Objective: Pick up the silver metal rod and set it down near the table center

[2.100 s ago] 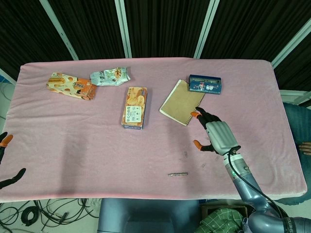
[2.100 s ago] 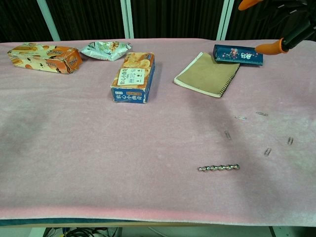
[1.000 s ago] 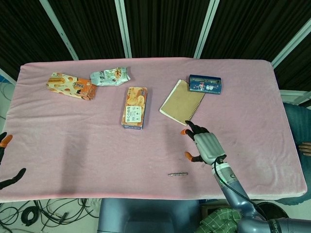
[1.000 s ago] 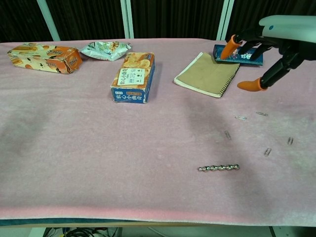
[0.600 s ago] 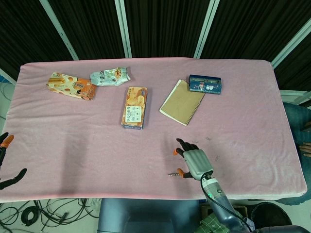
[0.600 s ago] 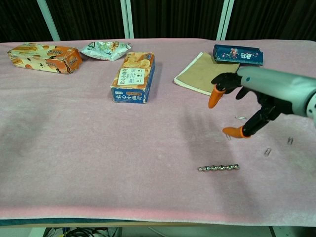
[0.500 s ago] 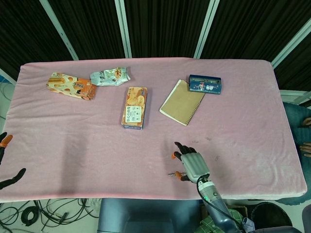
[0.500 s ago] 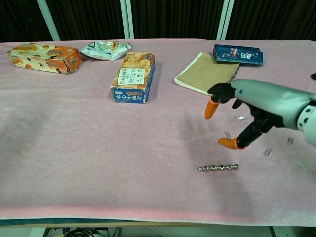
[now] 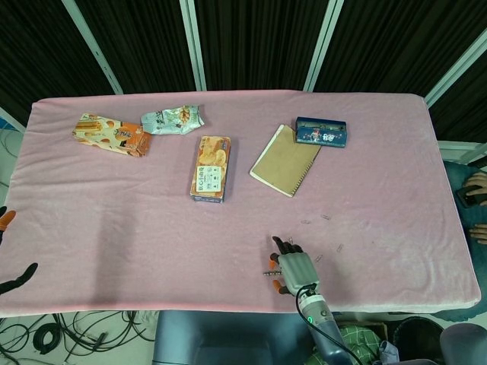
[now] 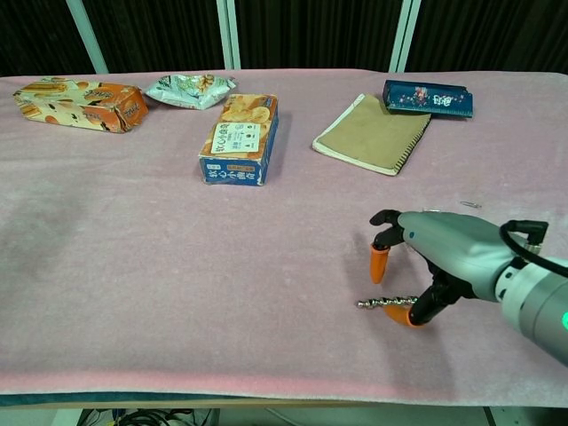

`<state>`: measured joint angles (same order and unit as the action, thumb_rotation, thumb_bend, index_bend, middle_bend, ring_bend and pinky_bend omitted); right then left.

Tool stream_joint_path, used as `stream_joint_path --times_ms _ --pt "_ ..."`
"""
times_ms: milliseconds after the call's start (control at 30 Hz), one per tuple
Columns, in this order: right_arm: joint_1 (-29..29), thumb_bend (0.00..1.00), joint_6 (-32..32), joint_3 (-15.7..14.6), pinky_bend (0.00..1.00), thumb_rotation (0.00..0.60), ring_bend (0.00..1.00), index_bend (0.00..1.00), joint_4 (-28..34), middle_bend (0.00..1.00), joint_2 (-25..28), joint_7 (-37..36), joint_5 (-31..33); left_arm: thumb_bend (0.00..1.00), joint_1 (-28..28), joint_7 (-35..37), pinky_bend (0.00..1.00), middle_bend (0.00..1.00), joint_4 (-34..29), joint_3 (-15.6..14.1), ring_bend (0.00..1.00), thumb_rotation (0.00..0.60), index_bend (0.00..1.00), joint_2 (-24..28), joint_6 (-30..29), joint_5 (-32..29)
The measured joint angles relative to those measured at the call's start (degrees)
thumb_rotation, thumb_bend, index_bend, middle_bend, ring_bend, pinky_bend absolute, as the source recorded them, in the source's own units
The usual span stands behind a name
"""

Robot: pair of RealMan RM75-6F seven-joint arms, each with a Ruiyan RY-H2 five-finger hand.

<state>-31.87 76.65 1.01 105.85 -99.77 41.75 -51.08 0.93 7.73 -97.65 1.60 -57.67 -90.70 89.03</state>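
Item, task piece: the silver twisted metal rod (image 10: 390, 303) lies flat on the pink cloth-covered counter (image 10: 177, 266) close to its near edge, right of the middle, not yet lifted. Item, my right hand (image 10: 435, 253): over the last two seconds it has come from up beside the tan spiral-bound notebook (image 10: 371, 133) down and toward the near edge, and is now low over the rod; its orange-tipped fingers (image 10: 379, 263) are spread, one tip beyond the rod and the thumb tip touching or just beside its right end, with nothing held. In the head view the right hand (image 9: 292, 270) covers most of the rod (image 9: 270, 272), only the left end showing. Judgement: the reach is done and the closing of the grasp is the step in hand; the lift and the carry toward the counter's centre remain. Item, my left hand (image 9: 11, 258): at the counter's far left edge, only dark fingers with one orange tip visible, apart and empty, unmoved. Item, writing: the orange-and-blue biscuit box (image 10: 240, 138) carries a white label panel and print too small to read; the orange snack packet (image 10: 78, 101), the pale crumpled snack bag (image 10: 189, 89) and the dark blue patterned pencil case (image 10: 428, 98) bear graphics, none legible. Item, sundry: small wire paper clips (image 9: 326, 217) scattered by the right hand.
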Motion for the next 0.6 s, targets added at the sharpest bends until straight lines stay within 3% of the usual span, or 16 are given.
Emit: stream_joint_path --times_ms 600 --pt "1.73 0.28 -1.98 1.55 0.17 0.600 0.12 0.54 -4.90 0.04 -4.39 -2.26 -1.58 0.22 -0.02 -0.05 0.00 0.00 -0.08 0.05 0.00 0.600 0.05 -0.03 0.14 -0.18"
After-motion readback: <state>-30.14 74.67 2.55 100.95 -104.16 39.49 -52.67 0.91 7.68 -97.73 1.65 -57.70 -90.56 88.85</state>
